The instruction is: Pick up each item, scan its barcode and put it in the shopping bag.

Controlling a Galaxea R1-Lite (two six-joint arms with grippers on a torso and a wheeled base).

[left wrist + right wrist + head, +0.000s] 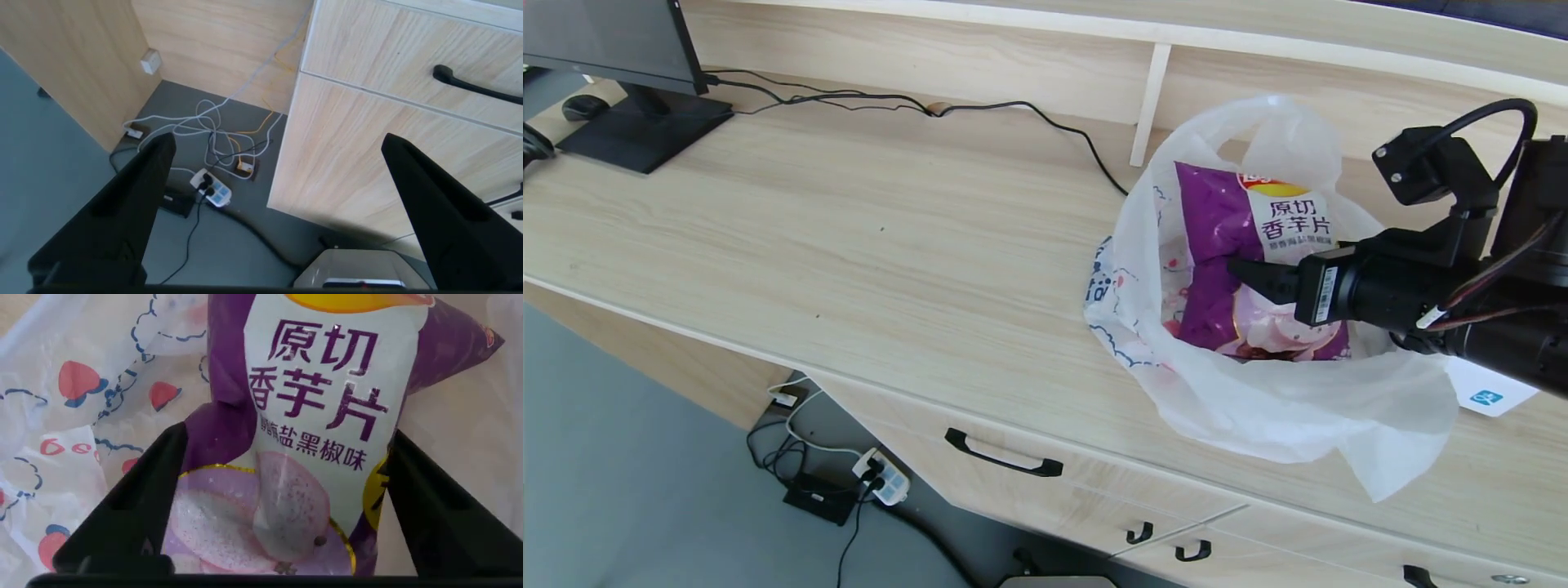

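Here the purple crisp packet [1223, 237] stands upright inside the white shopping bag [1258, 400] at the right end of the wooden counter [890, 245]. Our right gripper [286, 433] sits at the bag's mouth with its jaws spread wide on either side of the packet, not squeezing it. We judge the packet to be light, puffed with air, slick-skinned and easily crushed. If it needs holding, we would pinch it gently across the flat crimped seam rather than the belly. Our left gripper [278, 139] hangs below the counter with its jaws wide apart too.
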